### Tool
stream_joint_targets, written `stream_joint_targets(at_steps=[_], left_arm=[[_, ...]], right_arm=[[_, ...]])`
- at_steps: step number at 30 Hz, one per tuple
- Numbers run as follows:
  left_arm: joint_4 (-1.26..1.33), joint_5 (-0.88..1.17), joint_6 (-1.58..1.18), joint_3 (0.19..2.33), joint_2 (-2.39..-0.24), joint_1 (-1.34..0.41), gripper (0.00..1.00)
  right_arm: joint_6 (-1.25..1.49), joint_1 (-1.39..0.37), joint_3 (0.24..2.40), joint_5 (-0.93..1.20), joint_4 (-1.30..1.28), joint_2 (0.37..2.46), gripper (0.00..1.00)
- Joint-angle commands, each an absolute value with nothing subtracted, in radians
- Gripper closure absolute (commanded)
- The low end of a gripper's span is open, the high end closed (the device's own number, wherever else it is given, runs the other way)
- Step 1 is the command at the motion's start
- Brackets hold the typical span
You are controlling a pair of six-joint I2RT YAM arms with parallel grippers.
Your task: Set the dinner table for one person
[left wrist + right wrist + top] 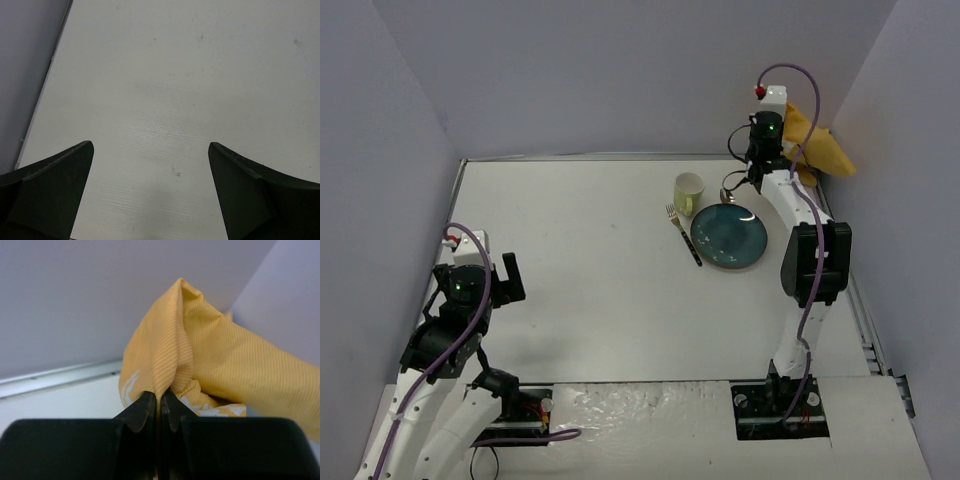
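Note:
The white dinner table (590, 270) fills the top view. A dark blue plate (729, 237) lies at the back right, with a fork (684, 235) to its left, a pale yellow cup (688, 192) behind the fork, and a spoon (729, 193) at the plate's far edge. My right gripper (160, 397) is shut on a fold of the orange placemat (220, 360), which is bunched and lifted at the back right corner (815, 145). My left gripper (150, 150) is open and empty over bare table near the front left (507, 277).
Grey walls close the table on the left, back and right. A metal edge strip (55, 377) runs along the back. The right arm (810, 260) stands beside the plate's right side.

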State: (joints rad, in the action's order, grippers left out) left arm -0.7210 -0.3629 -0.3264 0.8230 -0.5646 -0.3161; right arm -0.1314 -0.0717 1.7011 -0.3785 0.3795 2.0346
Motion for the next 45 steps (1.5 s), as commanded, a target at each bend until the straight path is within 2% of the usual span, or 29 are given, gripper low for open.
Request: stream_joint_targets(at_steps=[1,5,10,14,19,25,29,31,36,39,43,45], left_arm=[[-0.684,-0.358,-0.328,0.866,-0.562,-0.318,0.03],[-0.692,-0.327,-0.329,0.932,-0.580,-0.318,0.03],[-0.707,-0.283,-0.327,1.047,-0.624,-0.318,0.03],[-0.747,-0.238,-0.323,1.140,-0.667,-0.318,0.03],[-0.773,-0.216,-0.334,1.207,-0.676,-0.318,0.03],[-0.795,-0.260,-0.353,1.249,-0.649,-0.318,0.03],[-0.828,-0.282,-0.336,1.296,-0.640,-0.318,0.03],[-0.844,-0.288,-0.327,1.317,-0.632,-0.316,0.03],[-0.854,-0.298,-0.326,1.303,-0.613,-0.317,0.03],[-0.846,-0.286,-0.349,1.257,-0.609,-0.318,0.03],[-0.825,-0.263,-0.390,1.173,-0.626,-0.318,0.03],[-0.807,-0.261,-0.412,1.148,-0.649,-0.318,0.03]], right_arm=[[-0.280,-0.181,1.658,-0.554,0.563,1.778,1.00],[-0.316,-0.273,1.636,-0.479,0.553,1.640,1.00],[-0.273,-0.391,1.723,-0.171,0.426,1.553,1.00],[-0.243,-0.517,1.804,-0.021,0.360,1.537,1.00],[-0.108,-0.617,1.894,0.203,0.358,1.579,1.00],[0.085,-0.692,2.010,0.452,0.407,1.729,1.00],[0.124,-0.733,2.031,0.469,0.426,1.758,1.00],[0.130,-0.746,2.003,0.452,0.429,1.742,1.00],[0.111,-0.746,1.766,0.370,0.415,1.641,1.00],[0.115,-0.708,1.503,0.243,0.375,1.549,1.00],[0.222,-0.641,1.175,0.203,0.361,1.472,1.00],[0.246,-0.632,1.105,0.173,0.322,1.458,1.00]])
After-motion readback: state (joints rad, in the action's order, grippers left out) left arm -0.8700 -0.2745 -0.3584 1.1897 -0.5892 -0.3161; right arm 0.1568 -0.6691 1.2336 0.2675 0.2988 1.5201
